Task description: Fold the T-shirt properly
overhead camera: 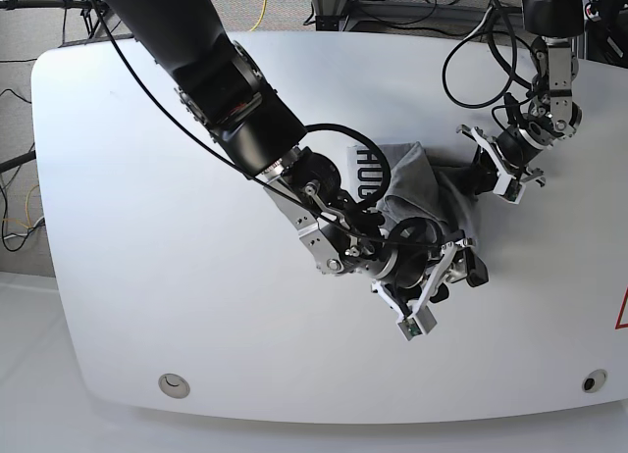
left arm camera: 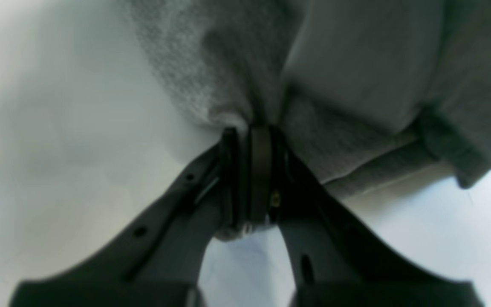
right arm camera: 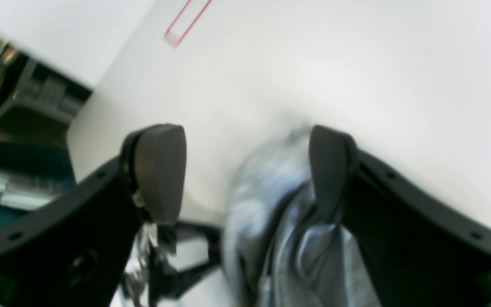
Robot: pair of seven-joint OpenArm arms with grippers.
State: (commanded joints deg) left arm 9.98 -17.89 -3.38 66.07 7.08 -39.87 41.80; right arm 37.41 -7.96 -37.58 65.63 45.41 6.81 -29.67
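Gripper-wise, our left gripper (left arm camera: 245, 140) was clamped on the T-shirt (overhead camera: 412, 183) mid-fold, our right gripper (right arm camera: 245, 170) apart; next we judged the right needed cloth.

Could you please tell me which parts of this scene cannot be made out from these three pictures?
- T-shirt lettering: in the base view only a few letters show; folds and the right arm cover the rest.
- Right gripper, right wrist view: open, but the cloth beside it is motion-blurred, so contact is unclear.
- Left gripper, left wrist view: shut on cloth, but which part of the shirt is unclear; it fills part of the frame, out of focus.
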